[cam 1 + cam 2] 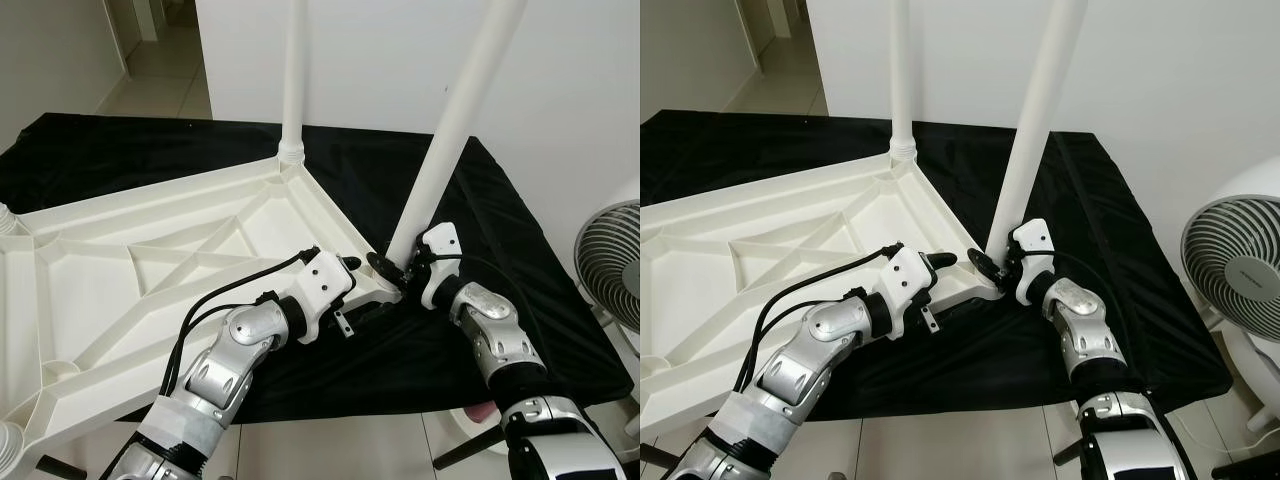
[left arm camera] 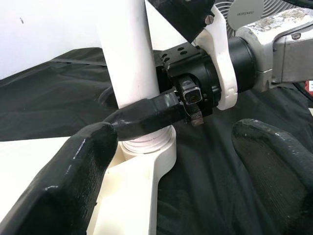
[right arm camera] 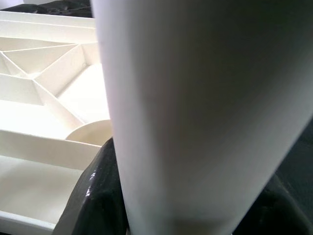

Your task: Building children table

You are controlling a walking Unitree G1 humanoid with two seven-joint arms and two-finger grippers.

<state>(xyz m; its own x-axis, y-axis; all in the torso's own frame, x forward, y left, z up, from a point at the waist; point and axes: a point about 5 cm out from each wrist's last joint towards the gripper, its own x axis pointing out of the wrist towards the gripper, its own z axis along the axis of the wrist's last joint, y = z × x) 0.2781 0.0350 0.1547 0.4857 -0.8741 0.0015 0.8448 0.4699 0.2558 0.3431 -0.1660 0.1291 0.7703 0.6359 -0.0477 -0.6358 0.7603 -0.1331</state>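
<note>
— What is being used as the support here?
— A surface draped in a black cloth [image 1: 470,330] is carrying everything; the cloth is hanging over its near edge, and pale floor tiles [image 1: 340,450] are being shown below that edge.
— And what is being carried directly on the cloth?
— A white tabletop [image 1: 120,290] is lying upside down on it, its ribbed underside being turned upward. Its near left part is being left jutting past the cloth's edge.
— Is anything being borne by that tabletop?
— Two white legs are standing in its corners: a far leg [image 1: 293,90] upright, and a near leg [image 1: 450,150] tilted.
</note>
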